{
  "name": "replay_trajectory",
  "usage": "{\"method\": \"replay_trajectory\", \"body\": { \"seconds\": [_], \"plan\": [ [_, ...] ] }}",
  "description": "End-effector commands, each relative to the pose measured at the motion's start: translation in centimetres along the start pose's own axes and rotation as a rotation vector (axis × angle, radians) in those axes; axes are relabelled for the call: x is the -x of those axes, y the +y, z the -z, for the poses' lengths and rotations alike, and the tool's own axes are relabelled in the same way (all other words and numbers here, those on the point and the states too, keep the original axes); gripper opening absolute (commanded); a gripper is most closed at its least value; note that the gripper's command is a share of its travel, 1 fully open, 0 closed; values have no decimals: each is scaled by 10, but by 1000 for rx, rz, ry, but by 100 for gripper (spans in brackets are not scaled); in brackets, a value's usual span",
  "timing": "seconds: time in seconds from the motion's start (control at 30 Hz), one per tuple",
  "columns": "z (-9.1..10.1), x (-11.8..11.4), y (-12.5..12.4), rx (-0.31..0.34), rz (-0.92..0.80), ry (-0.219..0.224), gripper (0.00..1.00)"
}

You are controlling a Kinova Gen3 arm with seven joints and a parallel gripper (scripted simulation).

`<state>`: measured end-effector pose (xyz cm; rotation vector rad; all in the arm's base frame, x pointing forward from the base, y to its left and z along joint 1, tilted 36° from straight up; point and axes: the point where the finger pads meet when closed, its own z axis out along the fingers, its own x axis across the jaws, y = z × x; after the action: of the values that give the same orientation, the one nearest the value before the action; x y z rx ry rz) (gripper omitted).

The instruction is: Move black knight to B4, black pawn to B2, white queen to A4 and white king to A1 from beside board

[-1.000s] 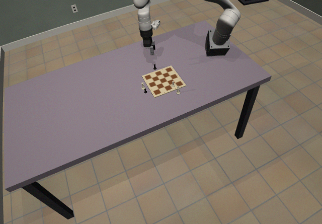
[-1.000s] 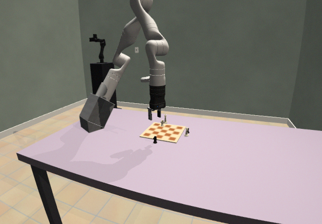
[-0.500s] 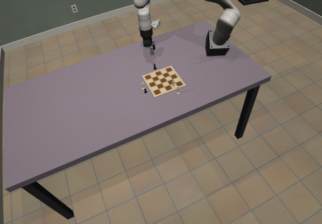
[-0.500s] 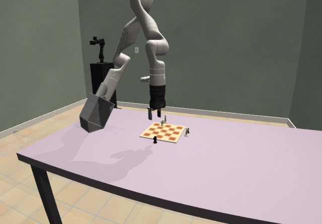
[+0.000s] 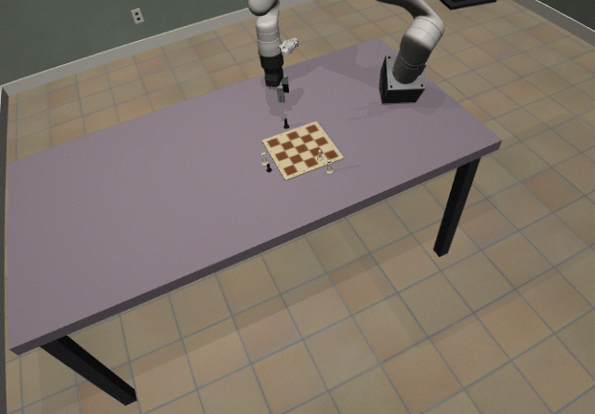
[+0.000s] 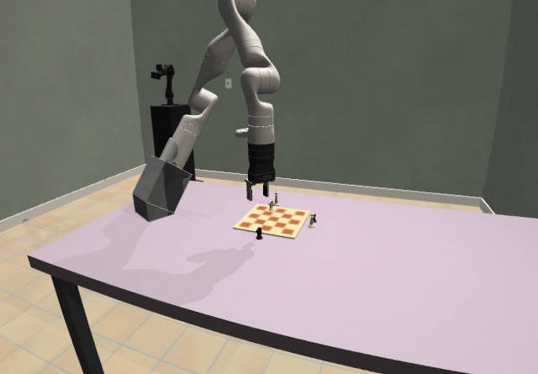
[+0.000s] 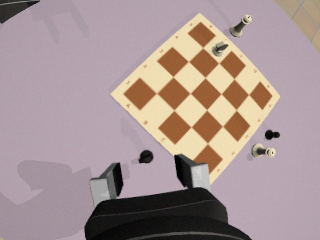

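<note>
My gripper [image 5: 284, 94] [image 6: 257, 195] [image 7: 148, 170] is open and empty, high above the table by the black knight [image 5: 285, 123] [image 6: 259, 233] [image 7: 146, 156]. That knight stands upright just off the board [image 5: 285, 178] [image 6: 234, 228] [image 7: 116, 94]; in the wrist view it shows between the fingertips. The black pawn [image 5: 268, 167] [image 7: 272, 134] stands beside another edge, close to what looks like the white queen [image 5: 263, 159] [image 6: 312, 221] [image 7: 261, 151]. A taller white piece, apparently the king [image 5: 329, 166] [image 6: 276, 199] [image 7: 237, 31], stands beside the opposite edge. One board corner is hidden by the gripper.
A white knight [image 5: 320, 155] [image 6: 271, 206] [image 7: 219, 49] stands upright on a light edge square, near the apparent king. The arm's base [image 5: 403, 93] [image 6: 151, 207] is at one end of the table [image 5: 144, 198] [image 6: 391, 283] [image 7: 60, 115]. A black pedestal [image 6: 162, 122] stands beyond it.
</note>
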<state>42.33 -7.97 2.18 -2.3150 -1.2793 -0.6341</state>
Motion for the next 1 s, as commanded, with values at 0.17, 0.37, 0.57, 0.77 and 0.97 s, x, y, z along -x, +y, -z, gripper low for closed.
{"method": "replay_trajectory", "body": {
  "seconds": [0.17,0.37,0.57,0.77,0.97],
  "plan": [
    [-10,-5,-6,-11,-223,1,100],
    [-20,-8,-9,-19,-529,1,100],
    [-28,-8,-7,-16,-864,1,100],
    [-33,-7,-5,-11,-1045,-4,100],
    [-36,-1,1,7,-1283,-3,100]
  ]
}}
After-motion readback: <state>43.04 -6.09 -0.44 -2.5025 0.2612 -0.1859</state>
